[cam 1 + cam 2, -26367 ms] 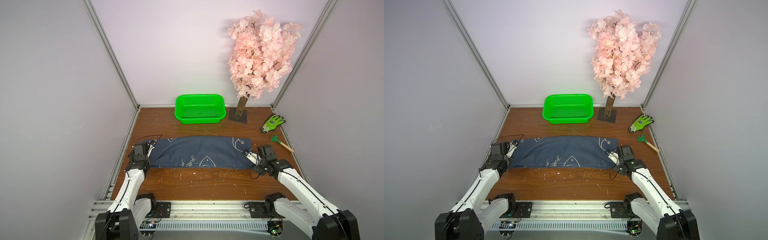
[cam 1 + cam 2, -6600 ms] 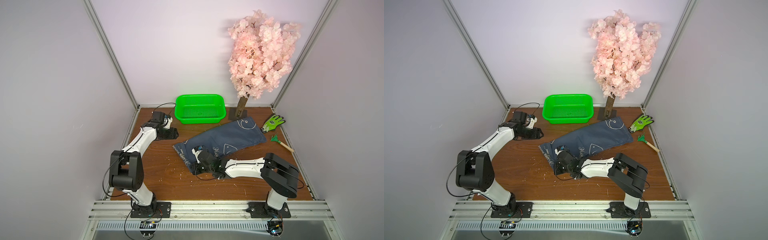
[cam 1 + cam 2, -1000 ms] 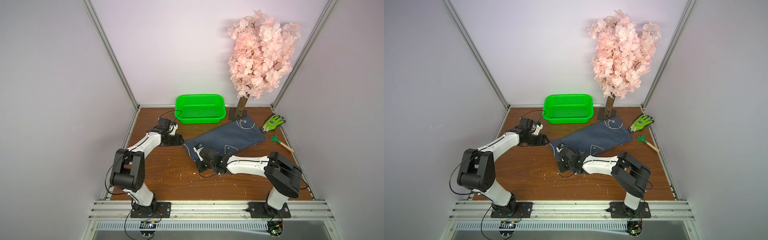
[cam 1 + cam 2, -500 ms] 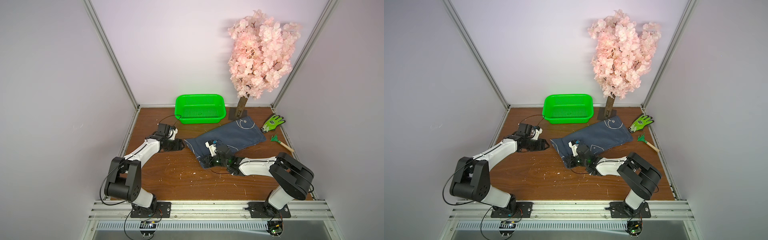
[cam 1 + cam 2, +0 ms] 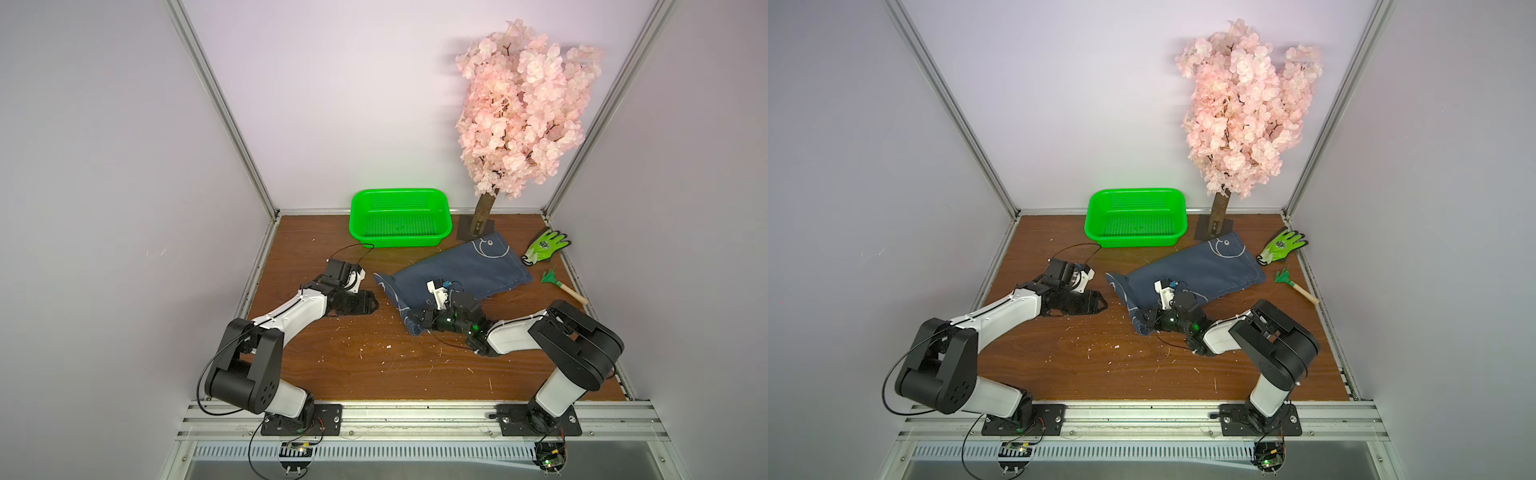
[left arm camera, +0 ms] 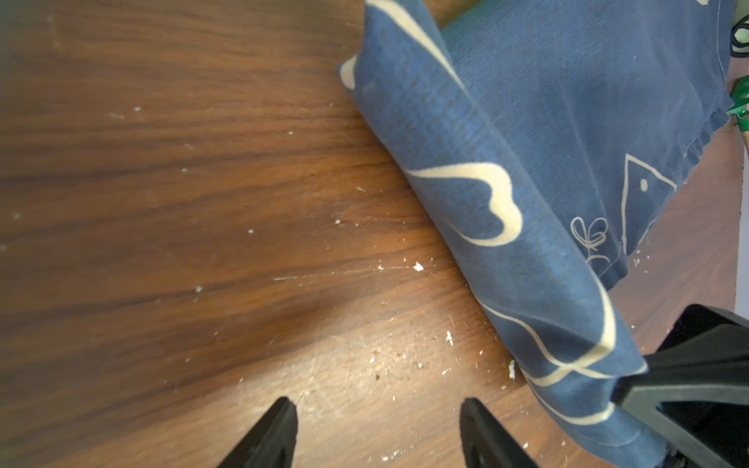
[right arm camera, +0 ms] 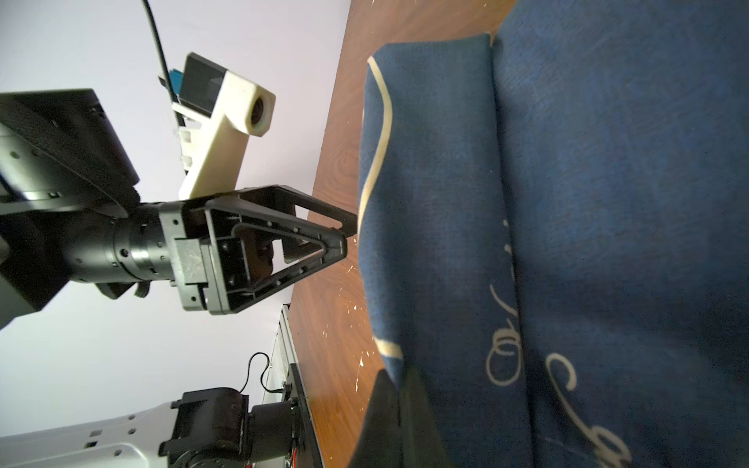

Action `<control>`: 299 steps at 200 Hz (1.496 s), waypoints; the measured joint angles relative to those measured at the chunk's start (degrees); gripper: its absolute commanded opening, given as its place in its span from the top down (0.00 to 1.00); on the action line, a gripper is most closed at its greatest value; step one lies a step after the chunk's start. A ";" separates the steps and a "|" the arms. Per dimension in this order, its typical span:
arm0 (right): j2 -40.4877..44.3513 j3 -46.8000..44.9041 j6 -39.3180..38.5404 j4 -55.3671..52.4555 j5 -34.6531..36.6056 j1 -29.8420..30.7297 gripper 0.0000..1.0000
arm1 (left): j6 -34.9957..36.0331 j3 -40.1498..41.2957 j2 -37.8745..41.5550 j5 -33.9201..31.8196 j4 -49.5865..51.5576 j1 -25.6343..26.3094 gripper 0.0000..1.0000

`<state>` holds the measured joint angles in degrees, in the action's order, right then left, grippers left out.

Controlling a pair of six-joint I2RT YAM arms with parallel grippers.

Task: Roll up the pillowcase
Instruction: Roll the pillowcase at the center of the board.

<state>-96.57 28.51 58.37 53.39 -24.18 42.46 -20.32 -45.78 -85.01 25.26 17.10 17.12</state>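
Pillowcase [image 5: 465, 266]: lies slantwise on the wooden table [image 5: 374, 365], far end by the blossom tree's base [image 5: 476, 227], near end turned over into a short, loose roll.
Right gripper [image 5: 419, 323]: pressed together on the roll's near corner.
Left gripper [image 6: 377, 409]: spread, empty, over bare wood just beside the roll's other end.
Done: apparently only the first turn or two.
Left: most of the cloth lies flat, unrolled.

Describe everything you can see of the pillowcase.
The pillowcase is dark navy, denim-like cloth with white line-drawn fish and cursive lettering. It lies diagonally on the wooden table, its left end rolled into a thick fold, the rest flat, reaching toward the tree base. The right gripper is shut on the roll's near corner; the left gripper is open beside it.
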 measured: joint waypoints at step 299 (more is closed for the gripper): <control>9.75 4.22 -21.29 -28.87 9.22 -8.04 0.63 | 0.90 -29.83 -29.79 -0.17 0.39 3.76 0.36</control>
<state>-86.83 32.73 37.08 24.51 -14.96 34.41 -19.42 -75.61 -114.80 25.08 17.50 20.88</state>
